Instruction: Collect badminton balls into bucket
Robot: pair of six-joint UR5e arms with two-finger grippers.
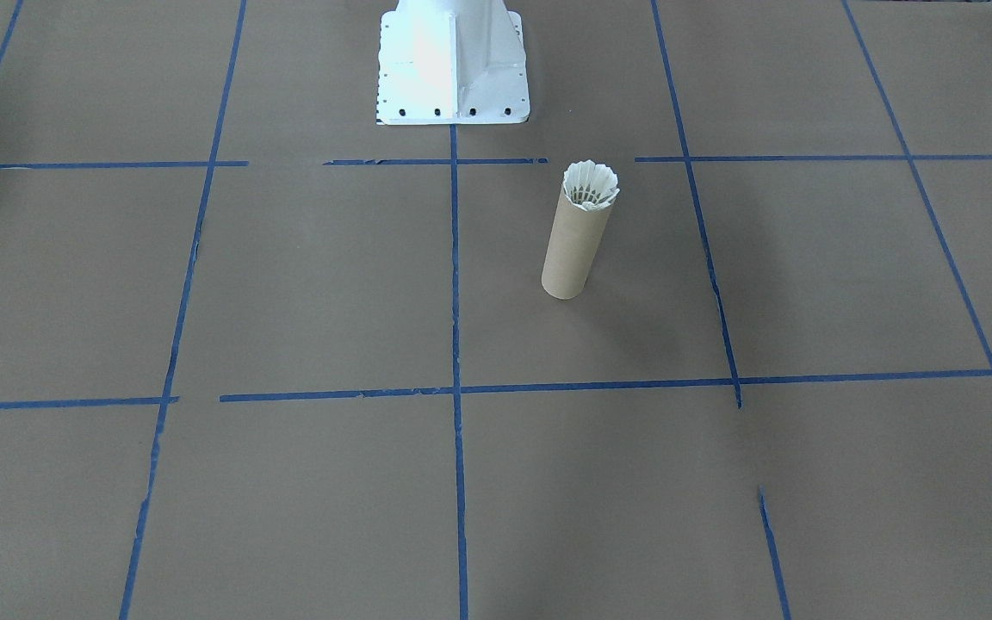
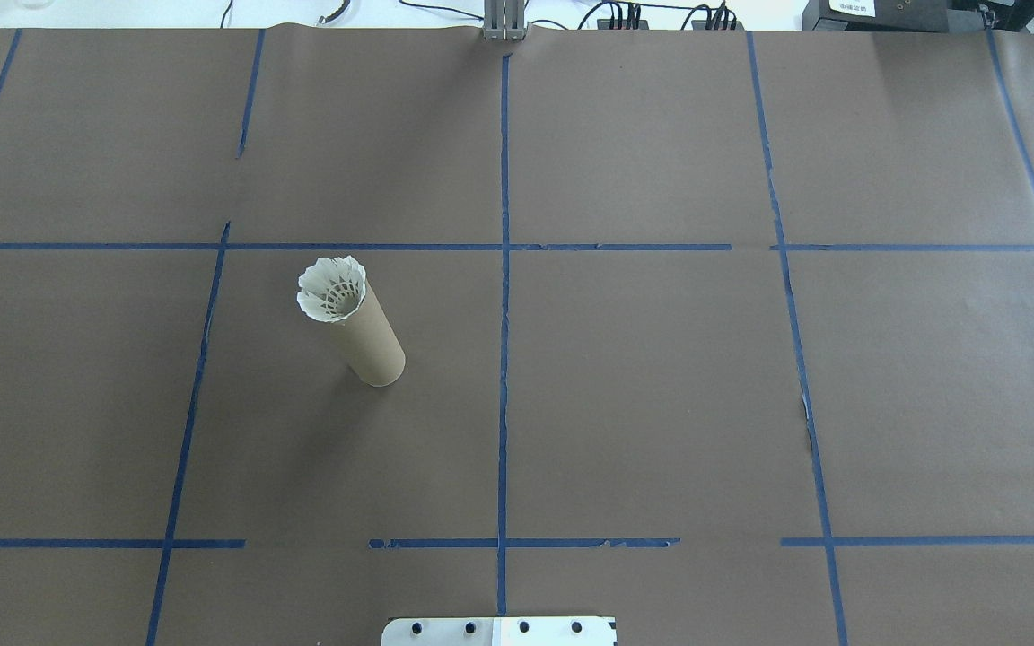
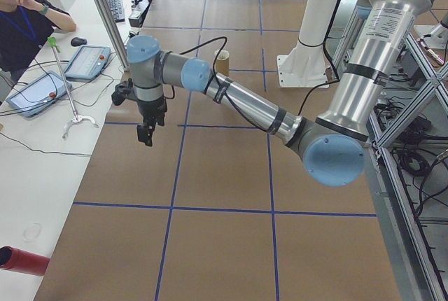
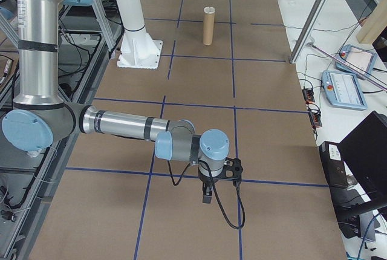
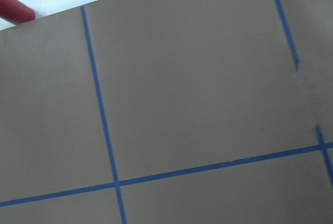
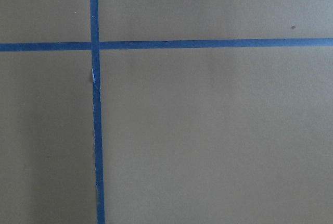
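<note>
Standing at the robot's side of the brown paper-covered table [image 2: 643,395] with its blue tape grid, I see nothing loose on the near squares: no shuttlecock lies anywhere on the paper in the overhead view or the front-facing one.

A little further out, left of the centre tape line, the tall narrow brown cardboard tube [image 2: 372,336] stands upright on the table. A white feather shuttlecock [image 2: 332,288] sits in its mouth, cork down and skirt up, the flared feathers just proud of the rim. How many more are stacked beneath it I cannot tell; the tube wall hides them.

Both arms are drawn well away from the tube, towards the two ends of the table. The left pincer [image 3: 146,133] hangs over bare paper near the table's left end, pointing down, with nothing visibly in it; the right pincer [image 4: 206,196] hangs the same way near the right end. Each shows only in a side view, and the wrist cameras see nothing of the jaws, so whether the jaws stand apart or together I cannot tell.

My judgement: the collecting looks finished, or as good as. With no shuttlecock left on the table, and both arms parked clear, nothing visible is left to pick up.
</note>
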